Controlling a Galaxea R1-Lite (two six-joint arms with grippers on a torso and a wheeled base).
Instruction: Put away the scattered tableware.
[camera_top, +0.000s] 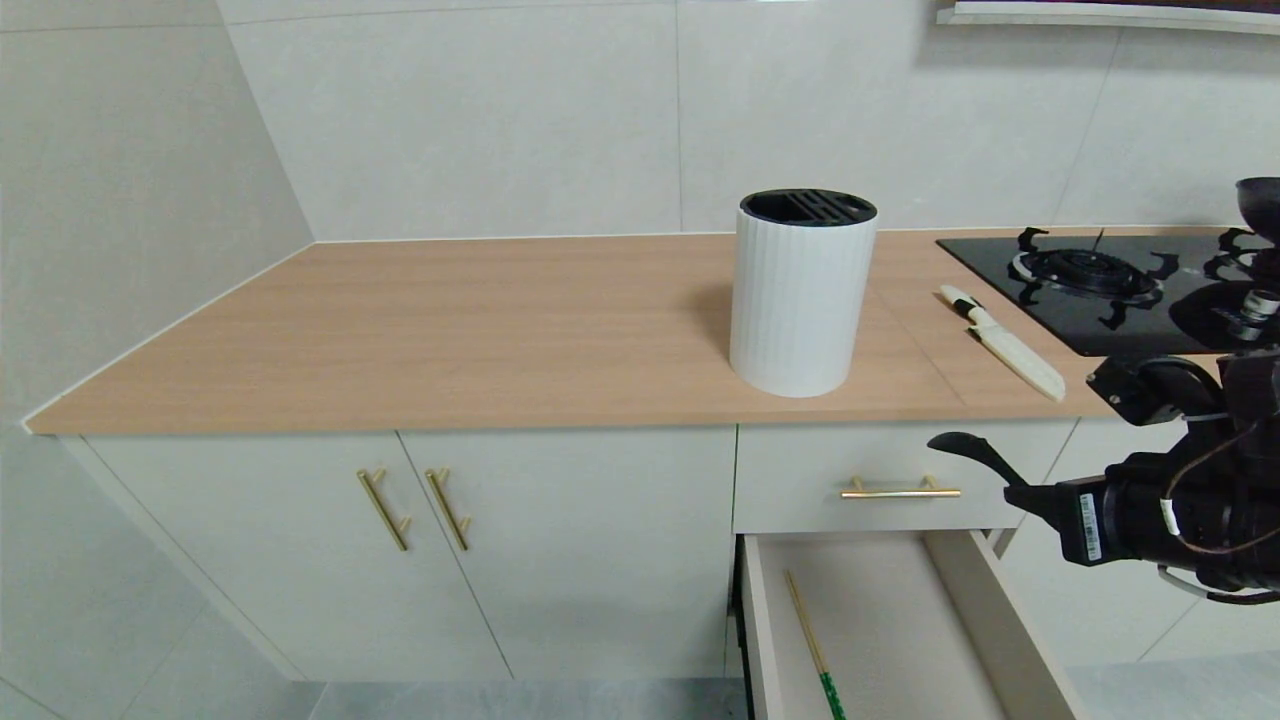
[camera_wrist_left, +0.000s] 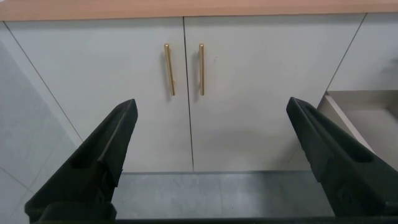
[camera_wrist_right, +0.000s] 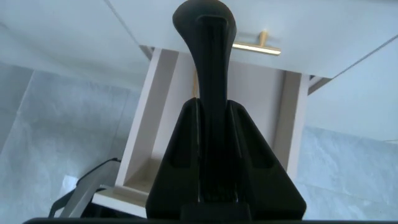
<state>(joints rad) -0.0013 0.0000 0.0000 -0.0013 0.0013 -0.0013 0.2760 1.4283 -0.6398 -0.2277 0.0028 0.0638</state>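
My left gripper (camera_wrist_left: 211, 112) has its fingers spread; my right gripper (camera_top: 955, 442) has them closed on a black spoon. The knife (camera_top: 1003, 342) lies at 3 o'clock of the holder (camera_top: 798, 300).

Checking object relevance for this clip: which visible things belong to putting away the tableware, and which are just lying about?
Job:
- black spoon in my right gripper
- knife, lying on the counter
- white slotted holder
- chopsticks in the open drawer

Just there:
- gas stove
- cabinet doors
- closed drawer

Bright, even indoor light; soft shadows.
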